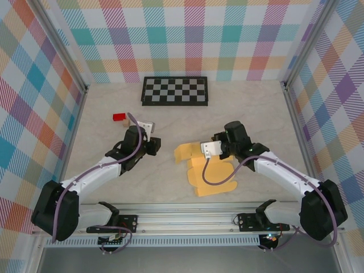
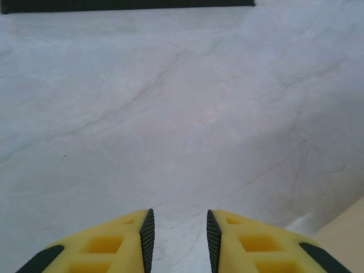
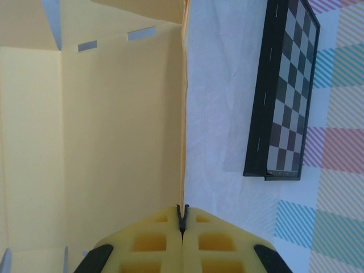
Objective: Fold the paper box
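My right gripper point(image 3: 182, 224) is closed fully on a thin raised edge of the paper box point(image 3: 114, 142), which lies just beside and under it. The left gripper point(image 2: 179, 242) is partly open and holds nothing, near the sheet. If I pull, the edge may slip out or tear, since nothing presses the sheet down. I judge its long axis runs slanted, from ahead of the right gripper to behind it.

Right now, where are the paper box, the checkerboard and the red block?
paper box point(image 1: 219, 170), top view, its flat middle panel.
checkerboard point(image 1: 174, 91), top view, its centre squares.
red block point(image 1: 119, 118), top view, its top face.
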